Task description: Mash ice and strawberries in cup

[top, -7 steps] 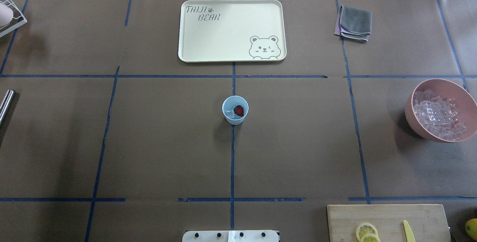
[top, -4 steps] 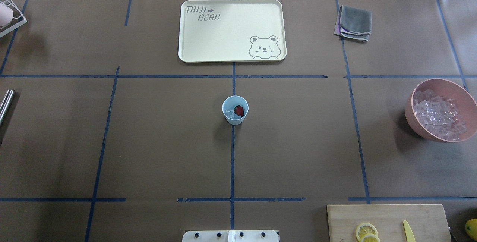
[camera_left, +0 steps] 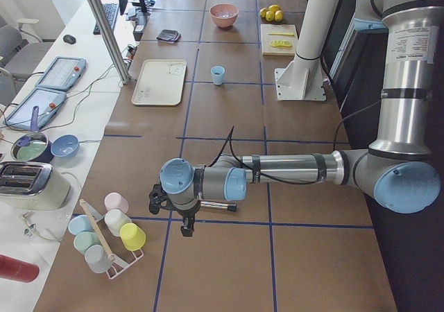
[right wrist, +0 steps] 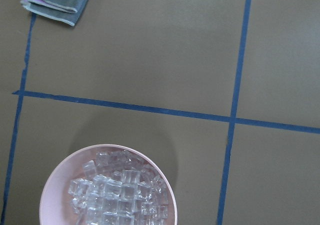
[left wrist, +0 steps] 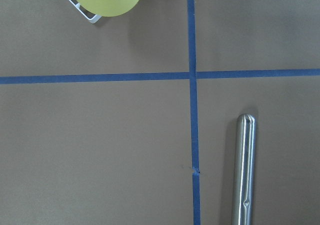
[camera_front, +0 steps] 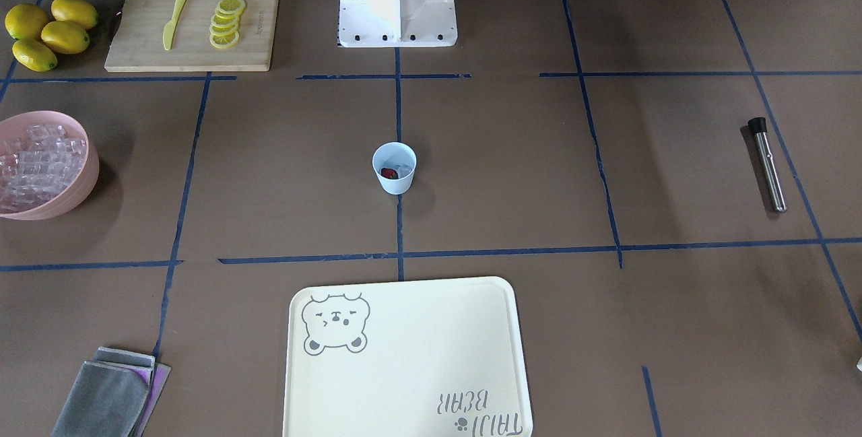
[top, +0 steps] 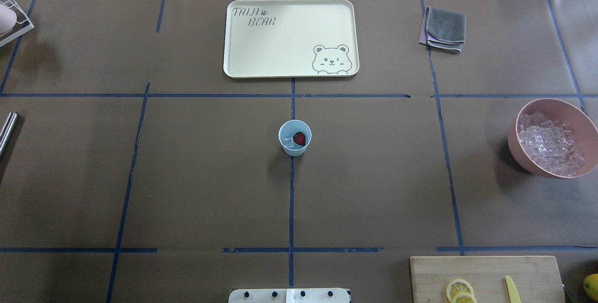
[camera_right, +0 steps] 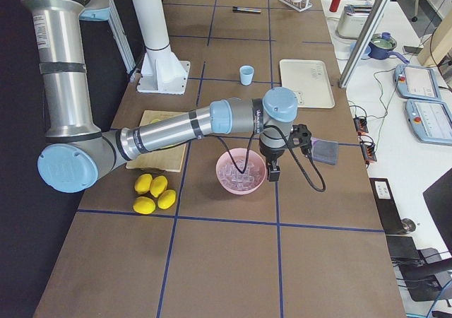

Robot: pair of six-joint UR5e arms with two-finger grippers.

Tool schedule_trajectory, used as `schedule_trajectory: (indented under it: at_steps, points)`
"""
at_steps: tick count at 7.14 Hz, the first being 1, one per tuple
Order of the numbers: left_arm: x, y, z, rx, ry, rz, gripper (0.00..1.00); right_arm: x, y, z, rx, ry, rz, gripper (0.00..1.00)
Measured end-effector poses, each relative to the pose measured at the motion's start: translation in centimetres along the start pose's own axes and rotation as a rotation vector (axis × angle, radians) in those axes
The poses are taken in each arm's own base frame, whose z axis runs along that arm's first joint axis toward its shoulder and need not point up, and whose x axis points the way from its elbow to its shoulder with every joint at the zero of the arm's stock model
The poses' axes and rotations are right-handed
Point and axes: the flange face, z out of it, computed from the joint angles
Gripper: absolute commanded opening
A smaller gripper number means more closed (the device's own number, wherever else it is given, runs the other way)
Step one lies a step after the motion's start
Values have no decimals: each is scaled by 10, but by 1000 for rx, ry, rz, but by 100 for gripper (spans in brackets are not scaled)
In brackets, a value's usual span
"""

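The pale blue cup (top: 295,146) stands upright at the table's middle and also shows in the front view (camera_front: 394,183). Inside it lie a dark red strawberry piece (top: 299,138) and a clear ice cube (top: 288,142). A steel muddler rod (camera_front: 768,164) lies far to the robot's left, and its tip shows in the left wrist view (left wrist: 243,170). My left gripper (camera_left: 186,227) hangs over that rod, far from the cup. My right gripper (camera_right: 272,174) hangs by the pink bowl. Both show only in side views, so I cannot tell whether they are open or shut.
A pink bowl (top: 522,156) full of ice cubes stands at the right. A cream bear tray (top: 289,37) lies beyond the cup. A folded grey cloth (top: 444,28), a cutting board (camera_front: 192,26) with lemon slices and a knife, whole lemons (camera_front: 47,31) and a cup rack (camera_left: 111,239) stand around.
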Motion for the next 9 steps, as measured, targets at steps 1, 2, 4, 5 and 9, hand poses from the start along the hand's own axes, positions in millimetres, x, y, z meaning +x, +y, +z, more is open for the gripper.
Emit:
schedule_trajectory:
  at_steps: [1, 2, 4, 5, 9]
  points:
    - [0, 0, -2, 2, -1, -1, 100, 22, 7, 5, -10, -6, 23, 100]
    - [0, 0, -3, 4, -2, -1, 100, 47, 13, 13, -21, -10, 30, 100]
    - [1, -1, -3, 6, -3, 2, 100, 91, 28, 35, -8, -9, 22, 100]
    - [1, -1, -3, 7, -3, 2, 100, 103, 34, 44, 9, -7, 31, 100]
    - [2, 0, -4, 9, -4, 5, 100, 108, 34, 47, 32, -1, 64, 100]
